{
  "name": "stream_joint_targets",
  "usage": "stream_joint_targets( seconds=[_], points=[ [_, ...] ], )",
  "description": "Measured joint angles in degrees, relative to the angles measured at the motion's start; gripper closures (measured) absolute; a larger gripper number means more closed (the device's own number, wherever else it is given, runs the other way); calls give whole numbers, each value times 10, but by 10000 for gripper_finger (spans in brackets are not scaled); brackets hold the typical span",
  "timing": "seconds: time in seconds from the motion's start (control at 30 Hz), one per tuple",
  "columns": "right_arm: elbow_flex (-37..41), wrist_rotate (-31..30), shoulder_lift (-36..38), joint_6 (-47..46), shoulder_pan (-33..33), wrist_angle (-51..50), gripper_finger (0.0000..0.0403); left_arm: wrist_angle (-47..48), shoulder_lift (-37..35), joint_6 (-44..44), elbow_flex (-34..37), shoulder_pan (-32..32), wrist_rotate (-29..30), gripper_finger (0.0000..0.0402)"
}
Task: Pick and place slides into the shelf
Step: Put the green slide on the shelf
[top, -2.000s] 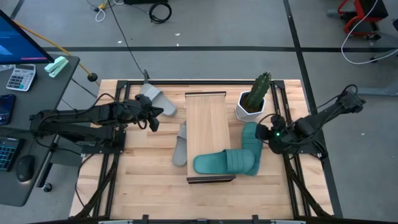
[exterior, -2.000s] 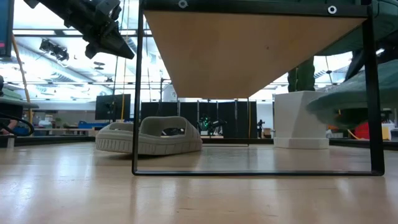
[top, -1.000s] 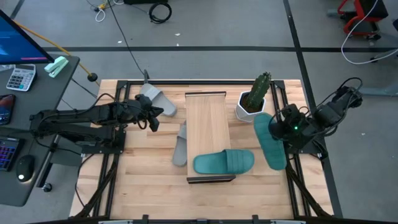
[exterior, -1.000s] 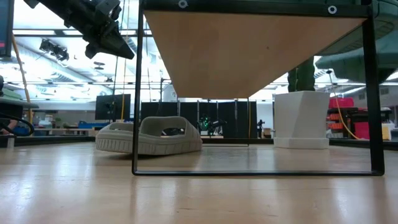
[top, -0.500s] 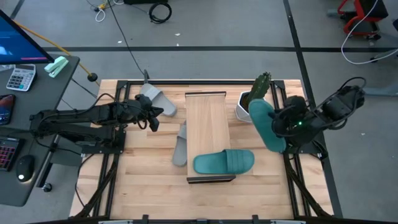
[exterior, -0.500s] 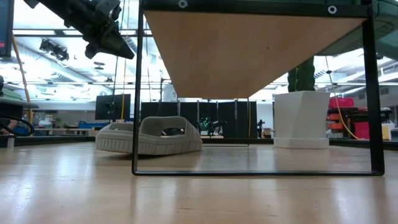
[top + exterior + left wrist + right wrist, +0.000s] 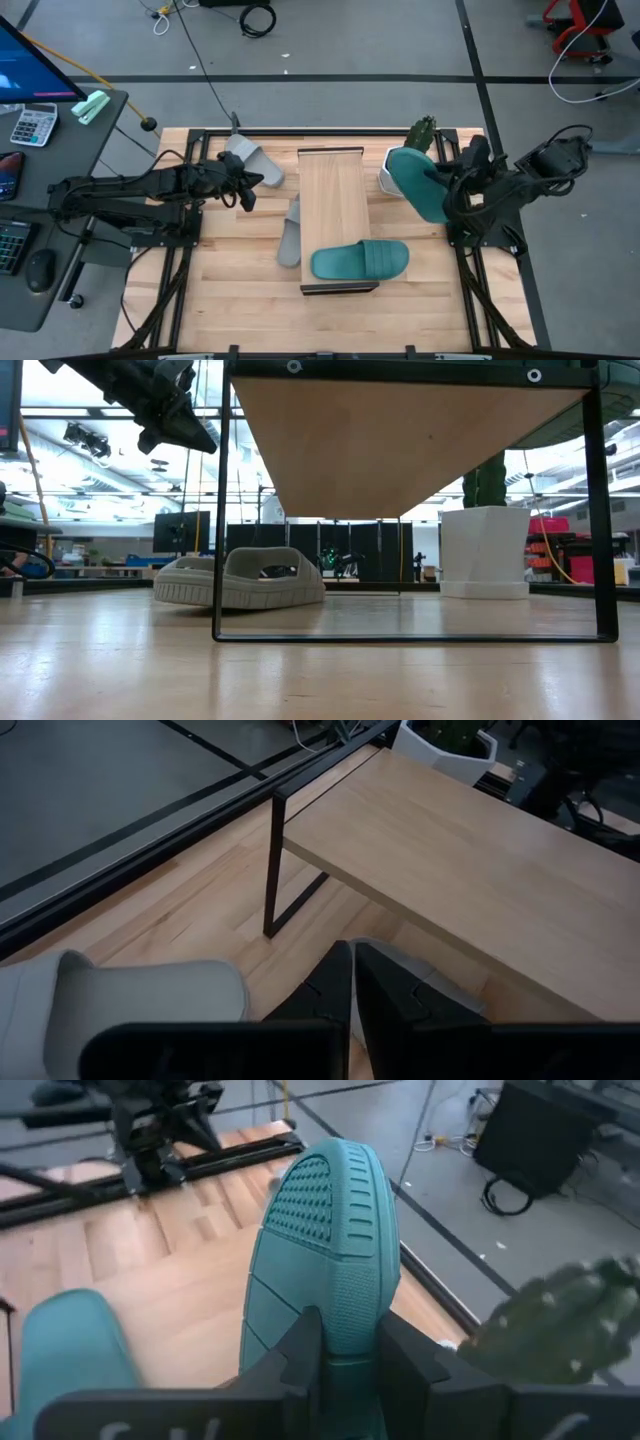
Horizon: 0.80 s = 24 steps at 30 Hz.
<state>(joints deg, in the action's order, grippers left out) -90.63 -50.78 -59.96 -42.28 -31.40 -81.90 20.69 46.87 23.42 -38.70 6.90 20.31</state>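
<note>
Left arm: we see it stretched level from the desk's left side toward the centre, raised off the surface. Left claw (image 7: 243, 187): its 2 fingers (image 7: 335, 982) pressed together, nothing between them.

Right arm: we see it folded at the desk's right edge, elbow out beyond the frame, wrist turned inward. Right claw (image 7: 345, 1355): its 2 fingers clamped on the edge of a teal slide (image 7: 415, 184), carried in the air.

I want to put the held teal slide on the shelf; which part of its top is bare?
The shelf top is bare from its far end, beside the cactus pot, down to the middle. The near end is crowded: a teal slide lies across it. The right claw grips the other teal slide beside the pot.
</note>
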Motion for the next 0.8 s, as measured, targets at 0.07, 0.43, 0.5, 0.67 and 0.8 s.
stream_joint_targets(
  seconds=[0.07,0.43,0.5,0.67,0.8],
  points=[
    [-13,17,-9,38,11,20,334,-2,0,0,0,0,0,378],
    [-60,150,-51,283,139,181,334,-61,0,-12,0,0,-1,378],
    [-61,174,-57,320,168,225,334,-77,0,-19,0,0,0,378],
    [-61,259,-76,383,235,346,334,-114,0,-39,0,0,0,366],
    [-61,340,-94,428,279,444,334,-151,0,-46,0,0,0,353]
  ],
)
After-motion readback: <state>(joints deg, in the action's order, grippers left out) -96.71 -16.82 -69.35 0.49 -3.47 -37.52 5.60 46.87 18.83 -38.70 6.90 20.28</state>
